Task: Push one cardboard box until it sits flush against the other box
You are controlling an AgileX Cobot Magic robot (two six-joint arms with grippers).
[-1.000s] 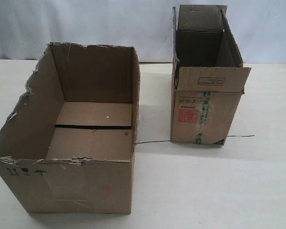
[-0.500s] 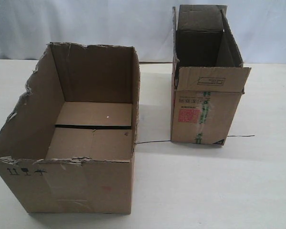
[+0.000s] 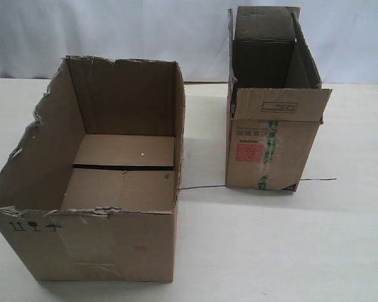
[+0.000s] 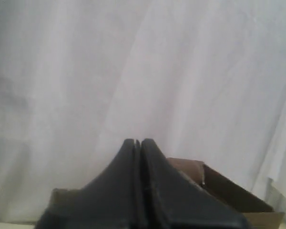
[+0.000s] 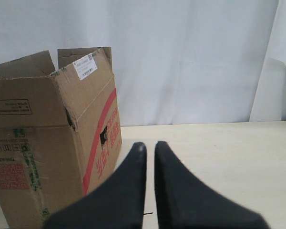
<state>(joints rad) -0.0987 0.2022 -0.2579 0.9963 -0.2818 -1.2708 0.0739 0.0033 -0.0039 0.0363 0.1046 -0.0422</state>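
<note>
The cardboard box (image 3: 113, 242), wide with a ragged torn rim and black symbols on its front, stands at the front left of the exterior view. The other box (image 3: 271, 157), narrow with upright flaps, a red label and a green stripe, stands further back on the right, a clear gap apart. Neither gripper shows in the exterior view. My left gripper (image 4: 137, 142) is shut and empty, with brown cardboard (image 4: 229, 193) low behind it. My right gripper (image 5: 148, 145) is shut to a thin slit, holding nothing, beside the other box (image 5: 38, 143) without touching it.
Both boxes stand on a pale table (image 3: 290, 251). A thin black line (image 3: 201, 186) runs across it between the boxes. A white curtain (image 3: 145, 31) closes off the back. The wide box's floor shows a dark gap between its flaps.
</note>
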